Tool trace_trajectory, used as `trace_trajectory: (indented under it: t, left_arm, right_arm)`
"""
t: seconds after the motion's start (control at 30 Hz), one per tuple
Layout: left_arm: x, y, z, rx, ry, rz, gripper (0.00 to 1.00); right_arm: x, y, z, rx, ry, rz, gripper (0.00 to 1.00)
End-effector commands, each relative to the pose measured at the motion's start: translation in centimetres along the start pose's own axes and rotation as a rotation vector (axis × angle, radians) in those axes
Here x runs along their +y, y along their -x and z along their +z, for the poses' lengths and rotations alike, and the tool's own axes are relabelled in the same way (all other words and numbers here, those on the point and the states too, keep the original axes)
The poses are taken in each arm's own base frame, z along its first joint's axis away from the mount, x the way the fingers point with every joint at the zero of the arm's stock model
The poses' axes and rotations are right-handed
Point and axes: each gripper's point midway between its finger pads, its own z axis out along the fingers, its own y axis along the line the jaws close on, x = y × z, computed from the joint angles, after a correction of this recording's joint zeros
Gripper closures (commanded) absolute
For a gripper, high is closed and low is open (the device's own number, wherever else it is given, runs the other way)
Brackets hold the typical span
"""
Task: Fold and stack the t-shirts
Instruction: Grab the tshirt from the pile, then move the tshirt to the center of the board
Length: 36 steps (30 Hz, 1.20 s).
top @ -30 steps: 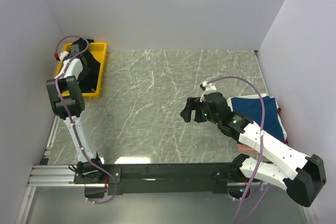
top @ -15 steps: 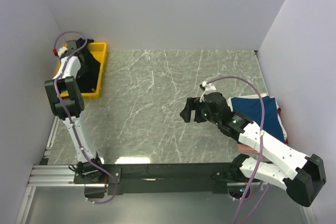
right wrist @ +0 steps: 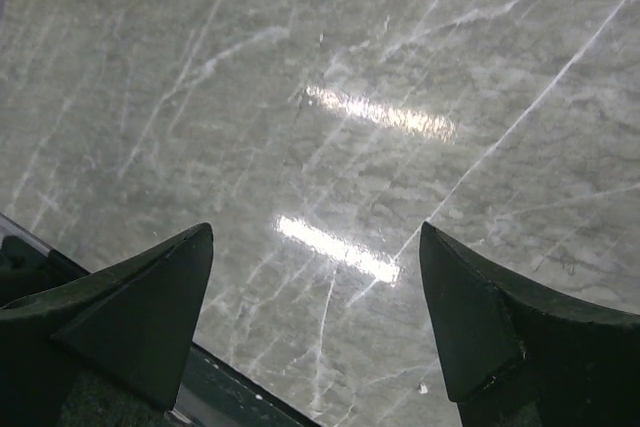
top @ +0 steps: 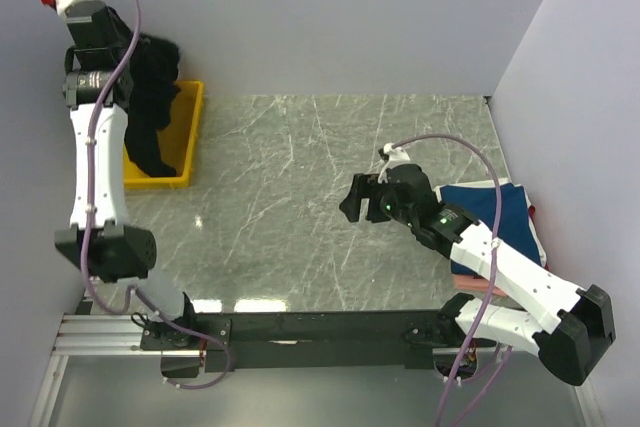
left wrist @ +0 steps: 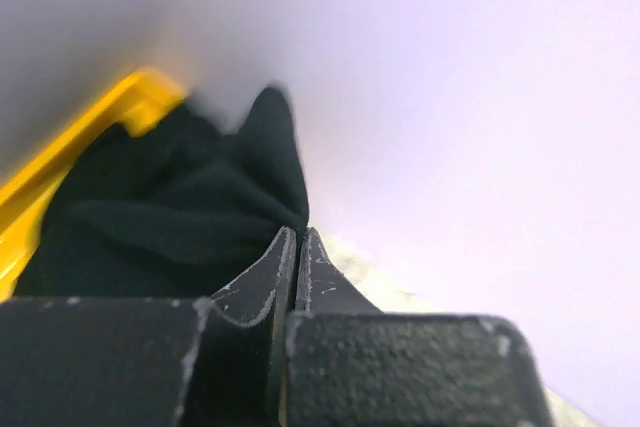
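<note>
The black t-shirt (top: 150, 107) hangs in a long bunch from my left gripper (top: 122, 35), which is raised high at the far left and shut on the cloth. Its lower end still reaches into the yellow tray (top: 193, 127). In the left wrist view the fingers (left wrist: 298, 237) are pressed together with black cloth (left wrist: 170, 217) at their tips. Folded t-shirts lie stacked at the right edge, a navy blue one (top: 512, 217) on top and a pink one (top: 472, 283) showing underneath. My right gripper (top: 352, 202) hovers open over the bare marble (right wrist: 315, 247), holding nothing.
The yellow tray (left wrist: 60, 172) stands at the far left against the wall. White walls close in the table (top: 290, 197) on the left, back and right. The right forearm lies over part of the folded stack.
My left gripper shut on the black t-shirt in the tray, and the arm then rose high, pulling the shirt up out of it. The right arm barely moved.
</note>
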Motion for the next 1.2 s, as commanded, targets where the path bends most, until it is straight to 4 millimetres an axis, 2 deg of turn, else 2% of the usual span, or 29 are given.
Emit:
trace_trajectory:
  t: [0.0,0.03,0.07,0.1,0.13,0.2,0.3,0.33,0.4,0.43,0.5,0.53,0.6,0.63,0.7,0.73,0.77,0.8,0.83,0.87,0.9,0.93,1.0,1.1,1.13,1.17]
  left_arm:
    - [-8.3,7.2,-8.7,-0.186,-0.306,0.032,1.00]
    - [-10.5,8.0,-10.9,-0.209,-0.374,0.033,1.00]
    - [-11.6,9.3,-13.3,-0.248,-0.418,0.032,1.00]
    - [-12.6,9.8,-14.8,-0.267,-0.451,0.044,1.00]
    - [-14.5,10.1,-17.1,-0.277,-0.515,0.037,1.00]
    - [-15.8,10.6,-20.0,-0.290,-0.591,0.027,1.00]
    - [-17.4,9.3,-22.7,-0.252,-0.684,0.004,1.00]
    - [-17.7,7.3,-22.6,-0.200,-0.703,0.007,1.00]
    - [-18.5,5.0,-22.7,-0.141,-0.745,-0.003,1.00]
    - [-19.0,1.5,-21.7,-0.061,-0.748,0.009,1.00]
    - [-19.8,-2.5,-21.3,0.030,-0.776,0.013,1.00]
    - [-20.3,-6.6,-20.7,0.118,-0.788,0.027,1.00]
    - [-21.3,-12.7,-19.9,0.264,-0.826,0.037,0.97]
    - [-21.8,-18.4,-18.8,0.380,-0.819,0.074,0.94]
    - [-22.5,-24.4,-18.5,0.527,-0.834,0.121,0.91]
    - [-23.2,-27.3,-19.4,0.602,-0.848,0.160,0.88]
    - [-22.9,-32.0,-18.3,0.692,-0.811,0.207,0.78]
    - [-22.7,-35.6,-18.1,0.765,-0.776,0.256,0.67]
    - [-23.1,-36.3,-18.0,0.766,-0.770,0.265,0.61]
    - [-22.6,-37.3,-18.1,0.792,-0.731,0.266,0.57]
    - [-22.5,-37.5,-17.9,0.790,-0.722,0.260,0.55]
    - [-21.6,-37.5,-18.0,0.786,-0.697,0.253,0.54]
    - [-20.6,-36.6,-17.8,0.743,-0.649,0.226,0.47]
    - [-17.0,-34.3,-17.6,0.663,-0.510,0.195,0.45]
    - [-15.1,-33.4,-18.4,0.648,-0.478,0.185,0.46]
    - [-13.7,-32.8,-18.1,0.611,-0.416,0.159,0.46]
  right_arm:
    - [1.4,4.4,-0.9,-0.110,0.029,-0.005,0.11]
    - [1.5,4.7,-0.9,-0.116,0.031,-0.003,0.11]
    - [1.4,5.1,-1.1,-0.124,0.028,-0.001,0.10]
    - [1.5,5.6,-1.3,-0.137,0.031,0.004,0.10]
    - [1.6,5.9,-1.5,-0.145,0.032,0.005,0.10]
    - [1.5,6.6,-1.9,-0.165,0.031,0.011,0.10]
    - [1.3,7.0,-2.4,-0.187,0.026,0.024,0.11]
    - [1.4,7.2,-2.7,-0.197,0.028,0.031,0.11]
    - [1.2,6.9,-2.8,-0.195,0.027,0.040,0.10]
    - [1.2,6.9,-2.9,-0.200,0.029,0.050,0.10]
    - [0.9,6.5,-2.8,-0.197,0.021,0.062,0.10]
    - [0.8,6.4,-2.9,-0.201,0.018,0.074,0.11]
    - [0.2,5.6,-2.6,-0.193,0.006,0.088,0.11]
    - [0.1,5.4,-2.5,-0.192,0.002,0.098,0.11]
    - [-0.4,4.7,-2.0,-0.177,-0.011,0.107,0.11]
    - [-0.4,4.4,-1.8,-0.169,-0.014,0.115,0.11]
    - [-0.8,4.3,-1.6,-0.167,-0.027,0.121,0.11]
    - [-1.1,3.8,-1.2,-0.155,-0.036,0.125,0.11]
    - [-1.2,3.6,-1.1,-0.152,-0.040,0.128,0.11]
    - [-1.3,3.4,-1.0,-0.149,-0.045,0.131,0.11]
    - [-1.7,3.0,-0.7,-0.142,-0.058,0.134,0.11]
    - [-1.8,2.8,-0.5,-0.139,-0.057,0.136,0.11]
    - [-2.2,2.3,-0.2,-0.131,-0.071,0.142,0.11]
    - [-2.5,1.7,0.7,-0.107,-0.087,0.149,0.12]
    - [-2.8,1.3,1.3,-0.095,-0.102,0.154,0.12]
    - [-3.0,1.2,1.6,-0.090,-0.111,0.156,0.13]
